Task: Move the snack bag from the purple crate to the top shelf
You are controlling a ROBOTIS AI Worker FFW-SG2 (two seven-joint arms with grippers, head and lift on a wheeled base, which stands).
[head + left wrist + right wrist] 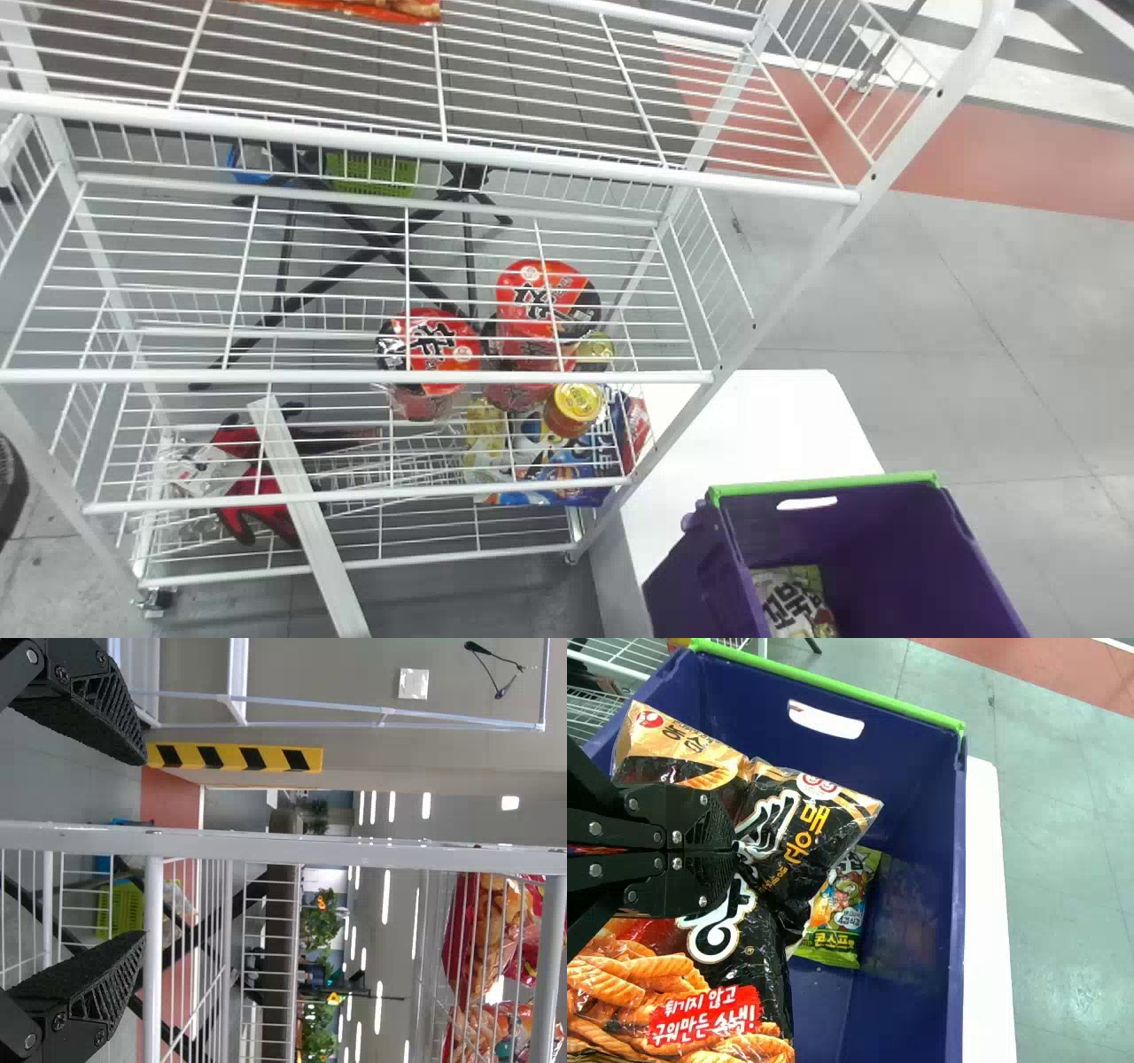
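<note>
The jaws of the black right gripper (735,846) are shut tight on a black and orange shiny plastic snack bag (673,992), in the right wrist view. They pinch it where it is all crumpled. The bag hangs by the inside of the big purple plastic crate (926,904); I cannot tell how deep it is. The crate has a bright green strip (833,682) on its edge and a hole for a hand in its wall. A little green and yellow snack bag (837,912) lies inside the crate. The white worktop (988,904) is beside the crate.

In the left wrist view, the jaws of the black left gripper (144,848) are wide open with nothing in their grip. They are near the white metal wire rack (354,850). Red and orange snack bags (483,948) sit behind its bars.

In the head view, the rack has lots of shelves. A red and orange bag (381,9) is on the top shelf that shows. Lower down are red and black noodle cups (430,341) and a round yellow tub (576,403). A green plastic basket (372,173) is behind the rack. The crate is near the rack, on the robot's right, and the little green bag is in it.
</note>
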